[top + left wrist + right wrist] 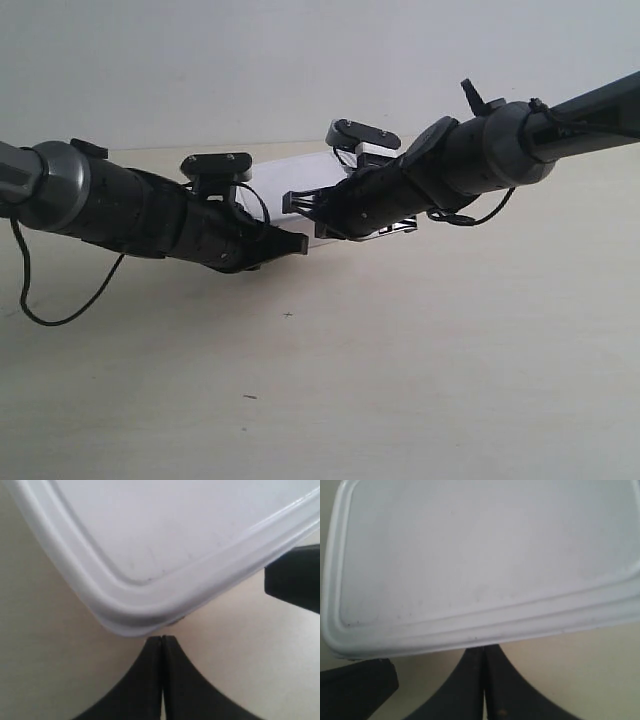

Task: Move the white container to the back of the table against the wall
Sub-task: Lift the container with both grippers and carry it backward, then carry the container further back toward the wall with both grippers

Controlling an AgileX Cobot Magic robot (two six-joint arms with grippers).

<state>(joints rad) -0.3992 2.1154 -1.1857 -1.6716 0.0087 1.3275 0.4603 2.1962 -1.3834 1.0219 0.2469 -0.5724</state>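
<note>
White container [480, 555] partly out of frame

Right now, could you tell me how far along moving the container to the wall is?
Done: the left gripper and right gripper, both shut, sit at the near rim of the container, one at a corner, one mid-edge. In hand: apparently pushing it across the table toward the wall. Left: it lies far back, but I cannot tell whether it touches the wall.

Near side of white container [295, 172] crowded: left claw [162, 638], tips together, at its corner; right claw [484, 649], tips together, at its long edge. Desk [400, 380] in front open. Wall [250, 60] close behind.
</note>
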